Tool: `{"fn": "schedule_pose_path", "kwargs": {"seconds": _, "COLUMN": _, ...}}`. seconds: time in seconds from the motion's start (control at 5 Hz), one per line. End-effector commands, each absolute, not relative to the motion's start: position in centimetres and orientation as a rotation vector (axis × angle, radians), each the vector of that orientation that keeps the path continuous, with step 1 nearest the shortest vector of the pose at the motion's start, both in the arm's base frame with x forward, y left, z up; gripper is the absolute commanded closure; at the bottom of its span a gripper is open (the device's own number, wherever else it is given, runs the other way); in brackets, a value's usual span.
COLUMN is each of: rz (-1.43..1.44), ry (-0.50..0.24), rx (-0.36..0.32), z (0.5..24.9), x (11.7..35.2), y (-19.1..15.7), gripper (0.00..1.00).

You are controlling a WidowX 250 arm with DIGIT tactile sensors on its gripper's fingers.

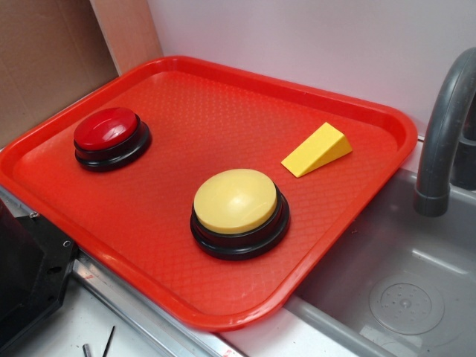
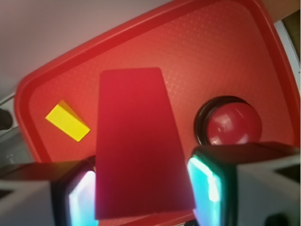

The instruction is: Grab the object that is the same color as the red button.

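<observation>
Already clamped: jaws closed on the dark red block (image 2: 141,146), held up between the pads (image 2: 82,200) above the tray (image 2: 141,47), red button (image 2: 233,123) just right. Grab looks done; next, probably only keep hold steady.

A large red plastic tray (image 1: 186,111) with a textured floor and a raised, rounded rim fills most of the exterior view. On it sits a round yellow-domed button (image 1: 236,201) on a black circular base, near the tray's front edge. Behind it and to the right, close by, lies a yellow wedge (image 1: 318,149), its thin end pointing toward the yellow button. To the right of the tray is a grey sink basin (image 1: 401,297) with a round drain, and a curved grey faucet (image 1: 445,126) rises above it. A white wall (image 1: 312,37) stands behind, with brown cardboard (image 1: 44,52) at upper left.
</observation>
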State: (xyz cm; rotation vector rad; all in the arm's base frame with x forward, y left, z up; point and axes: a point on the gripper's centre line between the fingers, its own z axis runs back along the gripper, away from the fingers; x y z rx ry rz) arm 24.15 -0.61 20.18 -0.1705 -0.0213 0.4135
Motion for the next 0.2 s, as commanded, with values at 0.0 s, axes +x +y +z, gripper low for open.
{"fn": "schedule_pose_path", "kwargs": {"seconds": 0.0, "rz": 0.442, "ry": -0.157, "rx": -0.162, "z": 21.54, "x": 21.36, "y": 0.83, "gripper": 1.0}}
